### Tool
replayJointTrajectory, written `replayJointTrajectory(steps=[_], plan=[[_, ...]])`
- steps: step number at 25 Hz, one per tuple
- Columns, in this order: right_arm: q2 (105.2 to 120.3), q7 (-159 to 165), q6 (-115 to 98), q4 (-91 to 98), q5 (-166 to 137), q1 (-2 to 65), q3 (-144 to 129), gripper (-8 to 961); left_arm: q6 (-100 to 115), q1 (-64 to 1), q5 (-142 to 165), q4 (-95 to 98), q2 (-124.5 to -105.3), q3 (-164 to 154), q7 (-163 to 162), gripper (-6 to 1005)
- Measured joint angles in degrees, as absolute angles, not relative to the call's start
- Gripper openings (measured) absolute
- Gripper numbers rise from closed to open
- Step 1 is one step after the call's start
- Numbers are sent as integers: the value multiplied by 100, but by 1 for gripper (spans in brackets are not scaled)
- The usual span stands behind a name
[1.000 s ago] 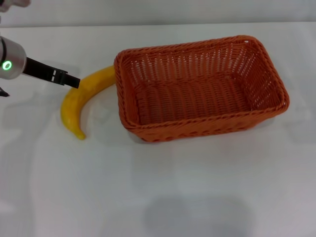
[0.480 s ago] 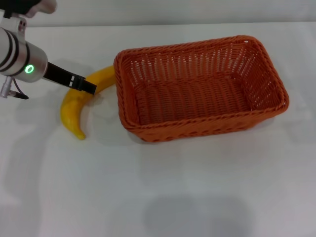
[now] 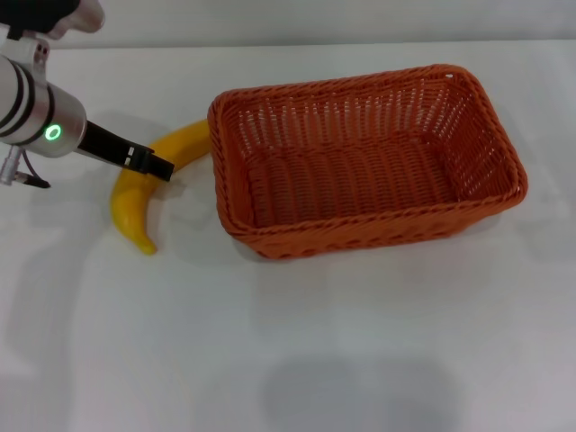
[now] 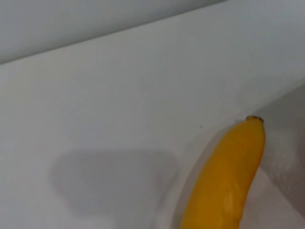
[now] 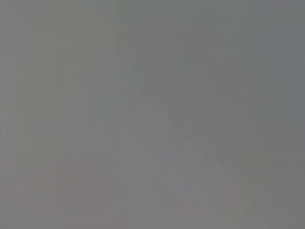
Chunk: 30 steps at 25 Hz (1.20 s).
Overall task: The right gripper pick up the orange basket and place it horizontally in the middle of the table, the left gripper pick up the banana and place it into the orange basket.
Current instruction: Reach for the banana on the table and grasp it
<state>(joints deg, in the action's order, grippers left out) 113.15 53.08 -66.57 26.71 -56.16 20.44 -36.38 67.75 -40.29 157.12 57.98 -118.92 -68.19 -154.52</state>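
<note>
The orange basket (image 3: pixel 364 236) lies level on the white table (image 3: pixel 297 351), right of centre in the head view, with nothing inside it. A yellow banana (image 3: pixel 131 203) lies just left of the basket, one end near the basket's left rim. My left gripper (image 3: pixel 155 166), black on a silver arm with a green light, reaches in from the left, and its tip sits right over the banana's middle. Close up in the left wrist view, the banana (image 4: pixel 228 183) rests on the table. The right gripper is out of view; the right wrist view is plain grey.
A pale wall runs along the table's far edge (image 3: pixel 297 43). Bare white tabletop stretches in front of the basket and banana.
The left arm came in from the left edge toward the banana, then settled slightly lower, its tip now over the banana's middle. Basket and banana have not moved.
</note>
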Motion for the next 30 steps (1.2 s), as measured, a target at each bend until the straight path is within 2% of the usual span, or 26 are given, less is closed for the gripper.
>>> replayJointTrajectory(steps=[30], plan=[[11328,5311,-6664,2672,-5616,2030,-3639,877,6358,-3973,15777,5417,-11874,-6767,-15416,789]])
